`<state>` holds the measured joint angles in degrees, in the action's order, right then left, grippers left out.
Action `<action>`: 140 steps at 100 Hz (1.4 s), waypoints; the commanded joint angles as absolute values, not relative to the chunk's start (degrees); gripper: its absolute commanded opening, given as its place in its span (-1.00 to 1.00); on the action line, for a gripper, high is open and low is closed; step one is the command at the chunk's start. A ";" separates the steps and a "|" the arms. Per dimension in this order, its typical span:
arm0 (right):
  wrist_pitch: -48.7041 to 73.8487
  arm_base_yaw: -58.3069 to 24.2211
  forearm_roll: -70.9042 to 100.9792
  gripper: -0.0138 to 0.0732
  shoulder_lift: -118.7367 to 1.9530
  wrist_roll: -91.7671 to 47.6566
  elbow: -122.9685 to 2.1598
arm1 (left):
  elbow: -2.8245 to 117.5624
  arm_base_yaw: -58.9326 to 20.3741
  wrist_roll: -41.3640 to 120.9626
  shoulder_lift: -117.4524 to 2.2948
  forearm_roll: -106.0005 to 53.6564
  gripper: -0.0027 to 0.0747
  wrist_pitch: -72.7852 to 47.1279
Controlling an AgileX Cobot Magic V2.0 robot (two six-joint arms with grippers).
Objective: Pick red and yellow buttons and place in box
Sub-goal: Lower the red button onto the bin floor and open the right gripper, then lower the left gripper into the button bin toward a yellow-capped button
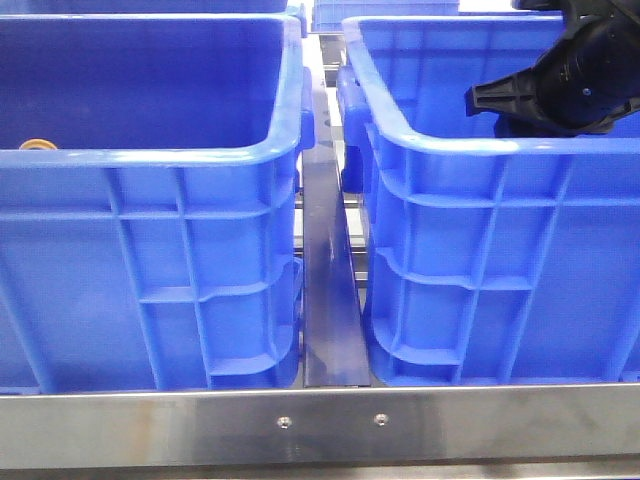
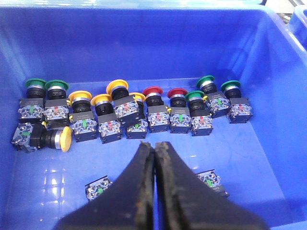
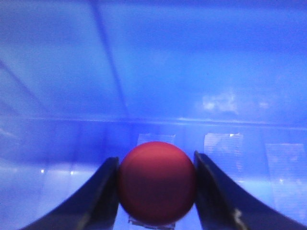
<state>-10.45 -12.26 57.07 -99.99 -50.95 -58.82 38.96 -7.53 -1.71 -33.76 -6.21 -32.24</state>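
My right gripper (image 3: 156, 160) is shut on a dark red button (image 3: 157, 184), its domed cap filling the gap between the two fingers. In the front view this gripper (image 1: 480, 98) hangs inside the right-hand blue box (image 1: 440, 140), just above the rim. My left gripper (image 2: 155, 145) is shut on nothing above the floor of a blue crate (image 2: 268, 158). Ahead of it runs a row of push buttons: two red ones (image 2: 153, 92), several yellow ones (image 2: 79, 96) and green ones (image 2: 36, 85). One yellow button (image 2: 65, 138) lies on its side.
The left blue crate (image 1: 150, 155) shows an orange-yellow ring (image 1: 36, 145) just above its front rim. A steel rail (image 1: 328, 280) runs between the crates and a metal bar (image 1: 320, 425) crosses in front. Two loose contact blocks (image 2: 98, 187) lie beside my left fingers.
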 commanded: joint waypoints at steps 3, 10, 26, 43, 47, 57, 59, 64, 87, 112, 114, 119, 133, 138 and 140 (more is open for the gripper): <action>-9.57 -12.16 56.86 0.42 -97.40 -51.40 -60.00 | 40.48 -7.55 -2.26 -33.79 -6.44 -0.98 -28.07; -9.70 -12.04 56.86 0.55 -96.46 -51.40 -60.00 | 40.48 -7.55 -2.26 -33.79 -6.44 -0.98 -28.07; -9.83 -11.53 56.92 0.59 -93.72 -51.40 -59.93 | 40.48 -7.55 -2.26 -33.79 -6.44 -0.98 -28.07; -7.60 -9.21 57.04 0.59 -88.65 -51.40 -58.90 | 40.48 -7.55 -2.26 -33.79 -6.44 -0.98 -28.07; -6.83 -8.33 57.04 0.59 -87.23 -51.40 -58.22 | 40.48 -7.55 -2.26 -33.79 -6.44 -0.98 -28.07; -4.19 -6.02 57.10 0.59 -82.17 -51.40 -55.83 | 40.48 -7.55 -2.26 -33.79 -6.44 -0.98 -28.07; -3.83 -5.53 57.10 0.59 -81.05 -51.40 -55.17 | 40.48 -7.55 -2.26 -33.79 -6.44 -0.98 -28.07; -2.72 -4.40 57.10 0.59 -78.24 -51.40 -53.49 | 40.48 -7.55 -2.26 -33.79 -6.44 -0.98 -28.07; 1.64 -0.53 57.10 0.58 -63.43 -51.40 -44.74 | 40.48 -7.55 -2.26 -33.79 -6.44 -0.98 -28.07; 7.86 -0.53 57.10 0.58 -50.20 -51.40 -38.37 | 40.48 -7.55 -2.26 -33.79 -6.44 -0.98 -28.07; 8.52 -0.53 57.04 0.58 -49.31 -51.40 -38.01 | 40.48 -7.55 -2.26 -33.79 -6.44 -0.98 -28.07; 9.74 -0.53 57.04 0.54 -47.34 -51.40 -37.16 | 40.48 -7.55 -2.26 -33.79 -6.44 -0.98 -28.07; 10.08 -0.53 57.04 0.19 -43.41 -51.40 -35.52 | 40.48 -7.55 -2.26 -33.79 -6.44 -0.98 -28.07; 10.00 -0.53 57.04 0.00 -42.48 -51.40 -35.26 | 40.48 -7.55 -2.26 -33.79 -6.44 -0.98 -28.17; 10.00 -0.53 57.04 -0.09 -42.16 -51.40 -35.26 | 40.48 -7.55 -2.26 -33.79 -6.44 -0.98 -28.17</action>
